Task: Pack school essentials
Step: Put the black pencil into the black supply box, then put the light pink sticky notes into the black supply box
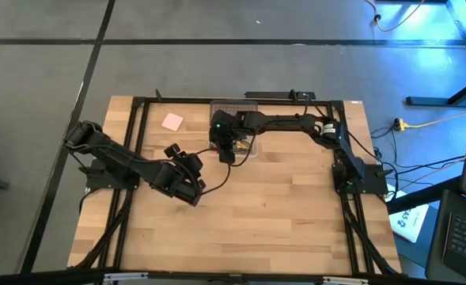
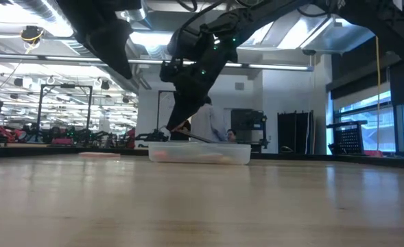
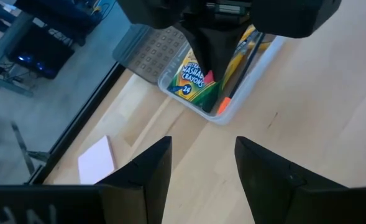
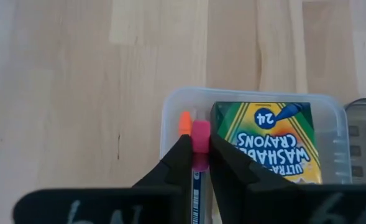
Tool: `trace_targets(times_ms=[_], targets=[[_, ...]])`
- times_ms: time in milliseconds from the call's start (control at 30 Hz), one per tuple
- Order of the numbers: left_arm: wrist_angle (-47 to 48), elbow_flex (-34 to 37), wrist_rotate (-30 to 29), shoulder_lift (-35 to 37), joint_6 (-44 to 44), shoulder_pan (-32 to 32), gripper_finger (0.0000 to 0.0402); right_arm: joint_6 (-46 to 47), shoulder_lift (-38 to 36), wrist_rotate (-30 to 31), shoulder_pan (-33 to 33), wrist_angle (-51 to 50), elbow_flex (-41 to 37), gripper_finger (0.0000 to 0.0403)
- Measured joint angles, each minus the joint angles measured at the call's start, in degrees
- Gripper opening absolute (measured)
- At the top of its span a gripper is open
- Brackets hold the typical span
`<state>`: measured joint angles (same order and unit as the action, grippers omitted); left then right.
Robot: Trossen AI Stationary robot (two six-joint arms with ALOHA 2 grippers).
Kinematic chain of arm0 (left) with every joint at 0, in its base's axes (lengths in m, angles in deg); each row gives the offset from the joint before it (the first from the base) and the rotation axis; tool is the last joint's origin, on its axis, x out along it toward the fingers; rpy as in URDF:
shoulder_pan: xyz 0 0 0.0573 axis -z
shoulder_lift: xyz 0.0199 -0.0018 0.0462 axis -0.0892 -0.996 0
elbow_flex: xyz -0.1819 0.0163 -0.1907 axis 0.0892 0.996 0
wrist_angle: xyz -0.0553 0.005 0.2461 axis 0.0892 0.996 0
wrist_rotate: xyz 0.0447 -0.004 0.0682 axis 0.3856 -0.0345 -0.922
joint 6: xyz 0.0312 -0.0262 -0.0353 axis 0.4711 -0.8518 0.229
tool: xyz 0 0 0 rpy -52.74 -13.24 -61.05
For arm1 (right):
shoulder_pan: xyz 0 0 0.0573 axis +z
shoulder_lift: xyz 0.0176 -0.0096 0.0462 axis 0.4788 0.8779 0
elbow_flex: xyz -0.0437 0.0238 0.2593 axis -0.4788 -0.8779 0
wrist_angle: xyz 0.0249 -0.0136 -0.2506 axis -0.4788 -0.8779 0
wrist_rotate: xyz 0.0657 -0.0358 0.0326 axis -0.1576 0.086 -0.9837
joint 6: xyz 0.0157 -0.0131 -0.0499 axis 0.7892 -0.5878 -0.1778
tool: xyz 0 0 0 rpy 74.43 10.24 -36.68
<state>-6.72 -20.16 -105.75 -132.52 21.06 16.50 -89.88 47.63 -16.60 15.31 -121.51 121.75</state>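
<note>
Beyond me is an open workshop with ceiling lights and racks, and a person stands far behind the pale wooden bench (image 1: 240, 229) that carries everything. On its far side sits the clear rectangular plastic case (image 3: 248, 87), with its dotted grey lid (image 3: 155, 53) lying just beside it, off so that I can drop things straight in.

My right arm reaches across the far edge so that my right end effector (image 4: 197, 152) hangs directly over the case. My left arm waits nearer the middle of the bench, its left end effector (image 3: 201, 162) partly open and empty, aimed toward the case, ready, I judge, for the next pick.

Inside the case, the green-and-yellow crayon box (image 4: 276, 143) lies flat against one long wall, which leaves a narrow lane beside it. That lane is why I hold my piece lengthwise: my right fingers are pinched nearly together on a pencil topped with a small pink eraser (image 4: 200, 135), lined up with the gap. An orange-tipped pen (image 4: 184, 122) already lies in that lane, touching the wall, and something yellow shows deeper in; I cannot say what.

The pink square pad (image 1: 172, 122) lies still unpacked on the bench, well apart from the case toward my left arm's side.
</note>
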Motion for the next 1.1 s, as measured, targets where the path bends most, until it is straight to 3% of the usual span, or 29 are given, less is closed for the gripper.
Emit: trace_targets(times_ms=[400,567,800,933,1100], targets=[[0.0,0.0,0.0,0.0,0.0,0.0,0.0170,0.3,0.0,0.0,0.0,-0.1,0.0,0.0108],[0.1,0.0,0.0,0.0,0.0,0.0,0.0170,1.8,-0.4,0.2,-0.6,-1.9,0.0,0.0114],[1.8,0.0,-1.5,0.0,-0.8,-0.5,0.0170,1.8,-0.8,9.0,-1.5,-9.7,0.1,0.0106],[4.2,0.0,-1.7,1.7,-5.9,-4.3,0.0170,1.7,-1.5,6.9,-1.6,-10.9,0.1,0.0106],[10.3,0.0,3.4,5.6,-8.8,-11.9,0.0170,0.9,-4.1,6.0,-1.5,-11.8,0.1,0.0106]])
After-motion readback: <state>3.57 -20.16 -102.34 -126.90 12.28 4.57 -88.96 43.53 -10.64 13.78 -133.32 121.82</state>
